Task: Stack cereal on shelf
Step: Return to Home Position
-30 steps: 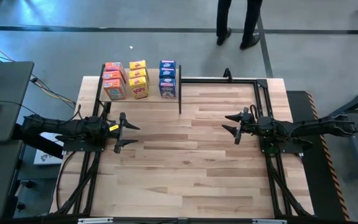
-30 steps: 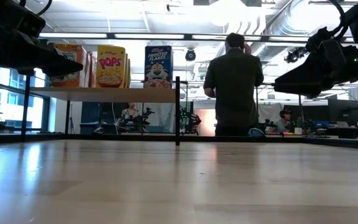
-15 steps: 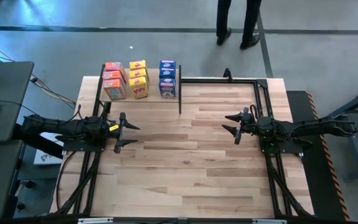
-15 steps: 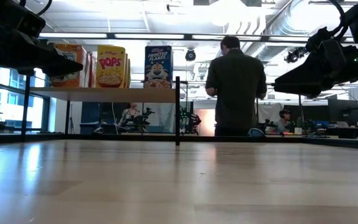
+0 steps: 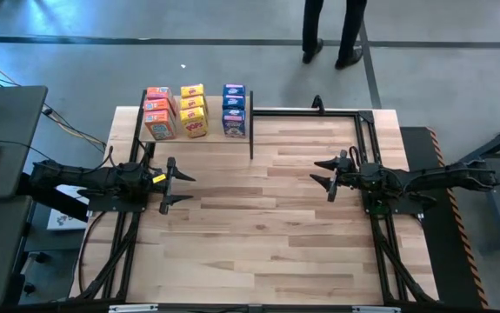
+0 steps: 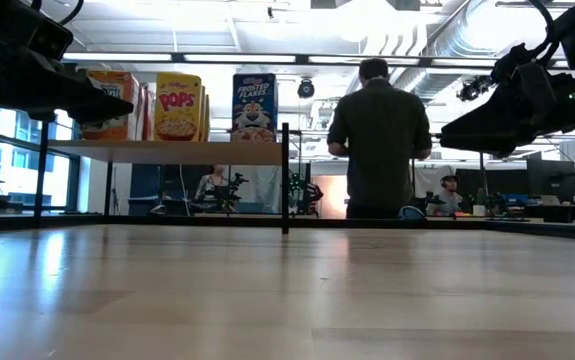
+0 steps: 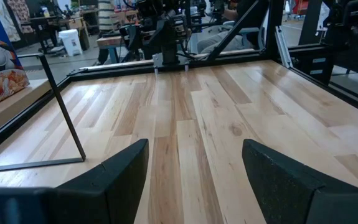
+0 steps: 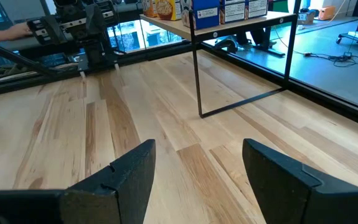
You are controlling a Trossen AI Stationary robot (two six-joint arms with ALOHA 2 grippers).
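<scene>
Cereal at eleven o'clock looks light, crushable, best pinched across broad faces; left end effector and right end effector hang released.

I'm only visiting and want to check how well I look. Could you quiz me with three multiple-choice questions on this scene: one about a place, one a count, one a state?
1. Where do the cereal boxes stand?
A) on the shelf
B) flat on the tabletop
C) on the floor

2. How many blue boxes are there?
A) one
B) three
C) five

3. How are the left gripper and right gripper?
A) both open and empty
B) both shut on a box
C) one open, one holding a box

Answers:
1 A: the high view shows every box on the raised board.
2 B: three blue boxes stand in one line.
3 A: each wrist view shows a wide, empty gap.
</scene>
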